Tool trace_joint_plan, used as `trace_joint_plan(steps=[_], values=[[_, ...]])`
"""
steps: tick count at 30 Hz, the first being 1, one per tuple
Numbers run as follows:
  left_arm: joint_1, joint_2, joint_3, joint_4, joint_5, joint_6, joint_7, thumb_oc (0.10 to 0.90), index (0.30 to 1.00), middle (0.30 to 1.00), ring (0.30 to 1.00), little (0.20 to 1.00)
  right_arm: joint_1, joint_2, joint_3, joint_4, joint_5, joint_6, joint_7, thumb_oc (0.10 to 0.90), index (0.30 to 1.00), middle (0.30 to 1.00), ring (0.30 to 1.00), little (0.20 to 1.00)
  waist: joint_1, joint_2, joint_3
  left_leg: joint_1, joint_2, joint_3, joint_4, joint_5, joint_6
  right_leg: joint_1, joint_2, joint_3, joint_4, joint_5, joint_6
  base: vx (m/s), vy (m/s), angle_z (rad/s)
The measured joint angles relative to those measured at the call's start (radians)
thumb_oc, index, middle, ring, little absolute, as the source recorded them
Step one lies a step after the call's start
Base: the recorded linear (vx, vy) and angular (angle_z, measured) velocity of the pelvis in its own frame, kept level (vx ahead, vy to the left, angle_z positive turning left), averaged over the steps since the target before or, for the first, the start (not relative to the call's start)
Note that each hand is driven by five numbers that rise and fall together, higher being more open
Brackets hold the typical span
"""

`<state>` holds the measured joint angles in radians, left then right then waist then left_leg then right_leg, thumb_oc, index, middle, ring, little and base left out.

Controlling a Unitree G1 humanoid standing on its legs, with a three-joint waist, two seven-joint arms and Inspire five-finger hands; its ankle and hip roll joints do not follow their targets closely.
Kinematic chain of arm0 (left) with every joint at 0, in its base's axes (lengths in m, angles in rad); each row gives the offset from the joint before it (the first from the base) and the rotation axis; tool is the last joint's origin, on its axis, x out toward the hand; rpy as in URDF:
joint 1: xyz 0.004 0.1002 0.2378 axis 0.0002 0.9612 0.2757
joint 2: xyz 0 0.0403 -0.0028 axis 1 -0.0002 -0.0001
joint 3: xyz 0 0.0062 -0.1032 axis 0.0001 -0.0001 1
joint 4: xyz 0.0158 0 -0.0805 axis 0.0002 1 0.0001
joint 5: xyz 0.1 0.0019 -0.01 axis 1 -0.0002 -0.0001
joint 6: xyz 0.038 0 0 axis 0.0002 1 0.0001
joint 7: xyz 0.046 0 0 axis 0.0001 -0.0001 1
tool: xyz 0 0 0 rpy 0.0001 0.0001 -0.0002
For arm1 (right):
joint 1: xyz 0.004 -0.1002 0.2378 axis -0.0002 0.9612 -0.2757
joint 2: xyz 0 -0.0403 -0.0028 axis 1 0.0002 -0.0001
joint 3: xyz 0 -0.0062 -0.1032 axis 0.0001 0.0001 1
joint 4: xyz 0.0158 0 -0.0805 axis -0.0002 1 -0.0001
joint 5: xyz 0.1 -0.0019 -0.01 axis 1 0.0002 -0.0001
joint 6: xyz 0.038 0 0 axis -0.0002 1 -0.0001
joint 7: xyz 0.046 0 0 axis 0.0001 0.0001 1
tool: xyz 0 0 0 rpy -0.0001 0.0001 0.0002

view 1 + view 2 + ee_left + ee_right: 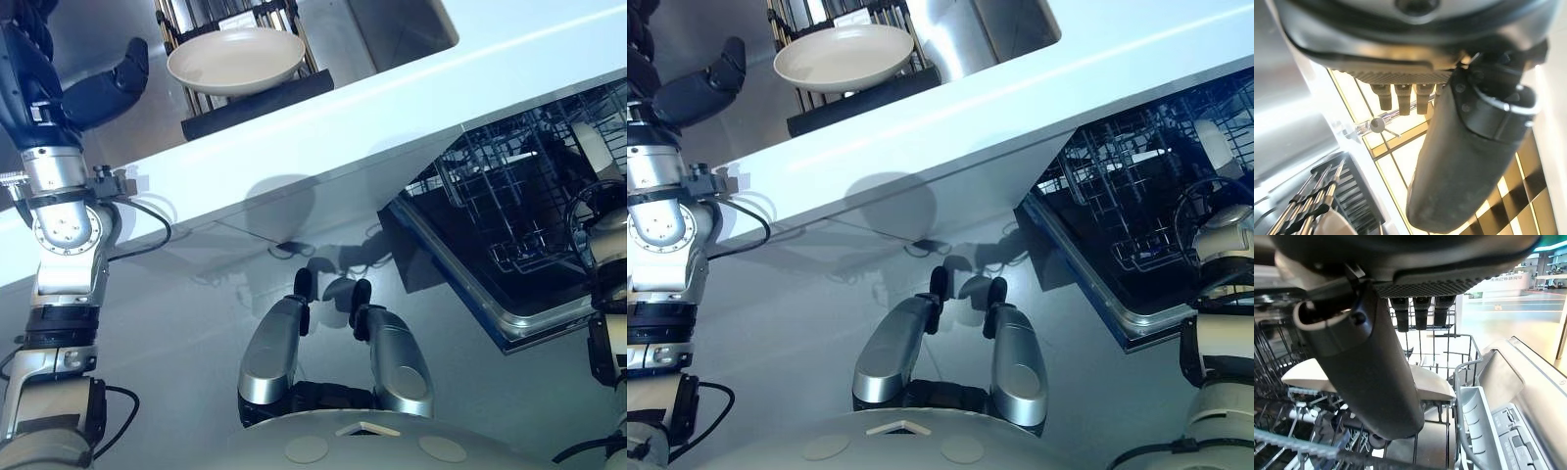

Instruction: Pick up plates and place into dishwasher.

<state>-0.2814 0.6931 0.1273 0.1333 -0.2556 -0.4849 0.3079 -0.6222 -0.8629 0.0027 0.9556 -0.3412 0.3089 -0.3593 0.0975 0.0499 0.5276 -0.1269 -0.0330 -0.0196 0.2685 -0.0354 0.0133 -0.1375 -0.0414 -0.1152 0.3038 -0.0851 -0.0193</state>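
A white counter (pixel 411 93) is seen crossing the head views from nine to two o'clock. At three o'clock below its edge, the open dishwasher (pixel 509 211) is being shown with its dark wire rack (pixel 1288 401). Some Chinese writing is being made out in the right wrist view's background. A cream plate (pixel 236 57) is lying on a black drying rack (pixel 257 101) at twelve o'clock. The left hand (pixel 116 80) is being held just beside that plate, relaxed and holding nothing. In the right wrist view alone, the right hand (pixel 1415 308) is seen unclenched over another pale plate (pixel 1427 382) resting in the rack.
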Motion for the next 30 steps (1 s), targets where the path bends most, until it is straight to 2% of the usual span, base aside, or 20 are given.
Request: trace_joint_plan(steps=[5,12,16,20,25,30], values=[[0.046,-0.012,0.001,0.0,0.0,0.0,-0.016,0.8,0.9,0.9,0.9,0.9,0.071,0.0,-0.044,-0.036,-0.035,-0.043,0.004,0.8,0.9,0.9,0.9,0.9,0.004,-0.005,-0.002,0.082,-0.002,0.02,-0.044,-0.004,0.009,0.076,-0.003,0.0,-0.047,0.009,0.009,0.07,0.032,-0.11],[0.09,-0.013,0.069,0.0,-0.003,0.0,-0.048,0.8,0.9,0.9,0.9,0.9,0.173,0.001,-0.154,-0.108,-0.042,-0.1,0.022,0.8,0.9,0.9,0.9,0.9,0.006,-0.033,-0.019,0.197,-0.002,0.044,-0.112,-0.005,0.013,0.181,-0.002,-0.006,-0.117,0.02,0.015,0.05,0.036,-0.1],[0.129,-0.014,0.091,0.002,-0.004,-0.001,-0.063,0.8,0.9,0.9,0.9,0.9,0.248,0.006,-0.194,-0.141,-0.035,-0.132,0.064,0.8,0.9,0.9,0.9,0.9,0.002,-0.061,-0.096,0.211,-0.001,0.053,-0.146,-0.002,0.015,0.195,0.001,-0.007,-0.159,0.033,0.019,-0.06,0.054,-0.07],[0.174,-0.022,0.091,0.02,-0.003,-0.012,-0.079,0.8,0.9,0.9,0.9,0.9,0.344,0.049,-0.195,-0.229,0.054,-0.175,0.209,0.8,0.9,0.9,0.9,0.9,-0.011,-0.079,-0.18,0.259,-0.002,0.059,-0.199,0.004,0.023,0.234,0.0,-0.007,-0.207,0.044,0.026,-0.08,0.057,-0.1],[0.186,-0.027,0.091,0.034,0.001,-0.03,-0.079,0.8,0.9,0.9,0.9,0.9,0.437,0.146,-0.181,-0.289,0.135,-0.2,0.349,0.8,0.9,0.9,0.9,0.9,-0.025,-0.08,-0.241,0.285,-0.008,0.07,-0.245,0.015,0.031,0.249,-0.004,-0.004,-0.237,0.055,0.034,-0.08,0.049,-0.06],[0.186,-0.027,0.092,0.039,0.024,-0.041,-0.078,0.8,0.9,0.9,0.9,0.9,0.496,0.173,-0.181,-0.348,0.135,-0.214,0.385,0.8,0.9,0.9,0.9,0.9,-0.04,-0.08,-0.289,0.301,-0.011,0.097,-0.302,0.037,0.039,0.248,-0.004,0.001,-0.28,0.082,0.043,-0.07,0.064,-0.14]])
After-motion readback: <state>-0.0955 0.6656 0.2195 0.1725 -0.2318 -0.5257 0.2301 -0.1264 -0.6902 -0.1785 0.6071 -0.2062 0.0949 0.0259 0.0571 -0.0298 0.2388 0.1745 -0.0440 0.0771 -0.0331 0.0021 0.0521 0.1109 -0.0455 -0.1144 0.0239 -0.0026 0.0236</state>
